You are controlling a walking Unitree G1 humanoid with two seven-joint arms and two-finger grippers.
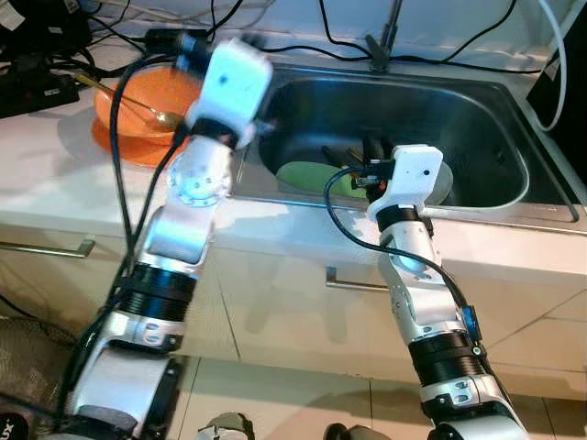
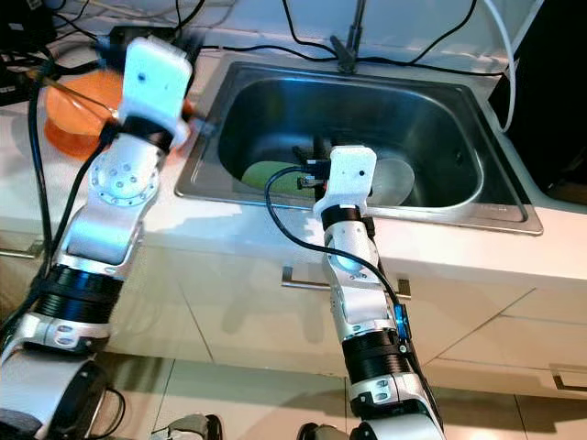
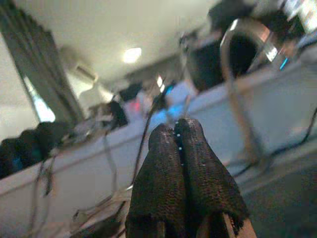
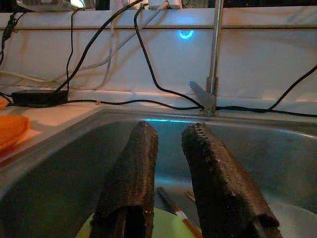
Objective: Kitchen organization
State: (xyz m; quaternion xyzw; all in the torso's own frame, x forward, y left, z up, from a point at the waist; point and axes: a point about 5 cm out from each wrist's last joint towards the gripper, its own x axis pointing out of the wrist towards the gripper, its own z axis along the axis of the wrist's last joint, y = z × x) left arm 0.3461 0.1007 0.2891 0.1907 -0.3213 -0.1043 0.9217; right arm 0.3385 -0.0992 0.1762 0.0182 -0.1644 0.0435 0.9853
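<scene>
A steel sink (image 1: 514, 209) holds a green plate (image 1: 301, 176), a pale plate (image 1: 442, 183) and chopsticks (image 4: 173, 206) lying across the green one. My right gripper (image 4: 171, 131) hovers over the sink's front, just above the green plate, and points toward the faucet (image 4: 214, 59). It is open with nothing between its fingers. On the counter left of the sink, an orange bowl (image 1: 138, 96) with a spoon (image 1: 151, 112) sits on an orange plate (image 1: 119, 147). My left arm is raised between bowl and sink. Its gripper (image 3: 177, 129) is shut and empty, tilted upward.
Black cables run along the back wall behind the sink. A black power box (image 1: 37, 92) lies at the far left of the counter. Cabinet drawers with metal handles (image 1: 353, 282) sit below the counter edge. Tiled floor lies beneath.
</scene>
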